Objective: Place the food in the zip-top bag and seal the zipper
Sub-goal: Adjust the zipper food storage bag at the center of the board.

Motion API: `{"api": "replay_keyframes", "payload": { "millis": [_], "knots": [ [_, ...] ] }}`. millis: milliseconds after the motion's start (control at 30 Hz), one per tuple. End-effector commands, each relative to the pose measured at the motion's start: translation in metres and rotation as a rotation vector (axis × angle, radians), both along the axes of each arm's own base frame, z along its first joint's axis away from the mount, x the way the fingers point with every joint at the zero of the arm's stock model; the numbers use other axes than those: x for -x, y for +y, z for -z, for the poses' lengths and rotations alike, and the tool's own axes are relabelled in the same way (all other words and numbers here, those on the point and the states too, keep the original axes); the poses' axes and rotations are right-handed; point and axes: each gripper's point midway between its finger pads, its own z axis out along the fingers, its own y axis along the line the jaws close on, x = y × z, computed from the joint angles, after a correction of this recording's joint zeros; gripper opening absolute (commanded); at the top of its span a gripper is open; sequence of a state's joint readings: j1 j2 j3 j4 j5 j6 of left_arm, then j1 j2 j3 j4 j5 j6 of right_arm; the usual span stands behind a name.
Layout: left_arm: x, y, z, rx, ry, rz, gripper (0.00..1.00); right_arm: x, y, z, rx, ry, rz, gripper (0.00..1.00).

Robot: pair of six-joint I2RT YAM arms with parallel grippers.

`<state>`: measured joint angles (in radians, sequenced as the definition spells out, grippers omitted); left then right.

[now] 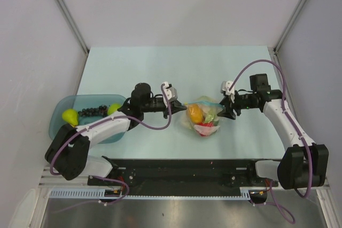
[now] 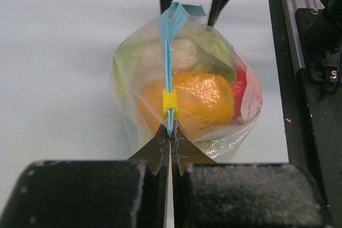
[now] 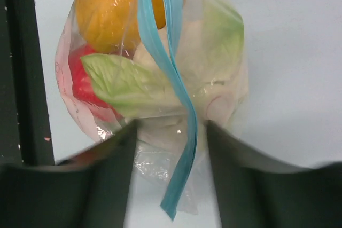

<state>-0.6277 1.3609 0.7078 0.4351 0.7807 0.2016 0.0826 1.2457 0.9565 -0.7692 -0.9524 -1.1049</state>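
Left wrist: L hand clamped on zipper end; R hand apart, astride zipper's other end

Bright even light, soft shadows, blurred near fingers

Teal bowl sits well to the left of my left fingers, on the pale-blue tabletop. Black rail runs on the near side of those & of my right fingers. White walls w/ grey metal struts stand beyond the far edge.
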Motion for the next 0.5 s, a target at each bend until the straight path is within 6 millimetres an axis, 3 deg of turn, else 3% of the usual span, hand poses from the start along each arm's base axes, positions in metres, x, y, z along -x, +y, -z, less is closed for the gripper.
{"api": "replay_keyframes", "payload": {
  "millis": [0, 100, 233, 300, 467],
  "knots": [
    [-0.001, -0.011, -0.036, 0.02, -0.066, 0.035, 0.0, -0.006, 0.007, -0.04, -0.024, -0.039, -0.004, 0.8],
    [0.004, -0.015, -0.037, -0.01, -0.08, 0.06, 0.0, -0.01, 0.022, -0.082, -0.073, -0.102, -0.006, 0.87],
    [0.007, -0.016, -0.037, -0.036, -0.135, 0.084, 0.0, -0.002, 0.056, -0.123, -0.162, -0.174, -0.071, 0.82],
    [0.007, -0.018, -0.039, -0.04, -0.146, 0.093, 0.0, 0.008, 0.078, -0.13, -0.184, -0.192, -0.137, 0.69],
    [0.012, -0.022, -0.046, -0.053, -0.193, 0.106, 0.0, 0.011, 0.105, -0.121, -0.186, -0.189, -0.221, 0.61]
  ]
}}
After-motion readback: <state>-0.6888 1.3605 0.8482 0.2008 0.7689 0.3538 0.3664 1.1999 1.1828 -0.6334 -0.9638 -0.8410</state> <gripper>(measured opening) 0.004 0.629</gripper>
